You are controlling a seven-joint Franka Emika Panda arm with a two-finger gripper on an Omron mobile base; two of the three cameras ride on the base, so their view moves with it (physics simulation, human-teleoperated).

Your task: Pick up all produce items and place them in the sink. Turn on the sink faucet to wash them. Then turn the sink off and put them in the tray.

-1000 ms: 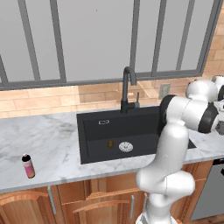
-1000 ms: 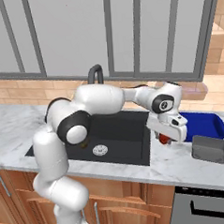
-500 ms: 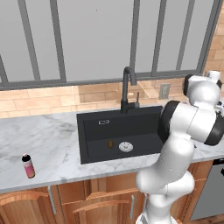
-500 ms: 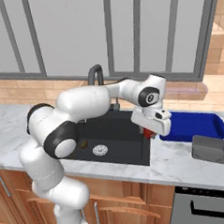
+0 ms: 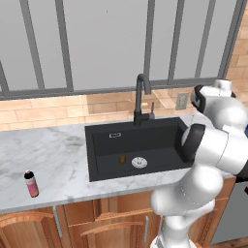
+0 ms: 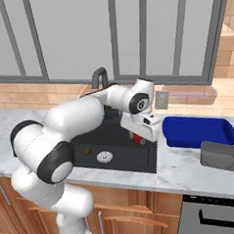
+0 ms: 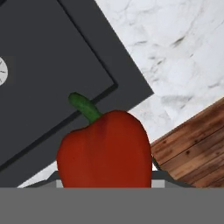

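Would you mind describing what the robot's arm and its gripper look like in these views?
The arm is made of rounded, glossy white segments joined by dark grey to black rings at the joints. Near the wrist sits a round dark disc in a white housing. The gripper hangs from a boxy white hand block with a small dark mark on its face. No loose cables are visible.

pink bottle (image 5: 31, 183) upright on counter (image 5: 53, 150) | grey bin (image 6: 219, 155) beside

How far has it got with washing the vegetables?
One brownish item already lies in the sink. The gripper holds a red pepper over the sink's right edge, not yet dropped. Running the faucet and loading the blue tray remain.
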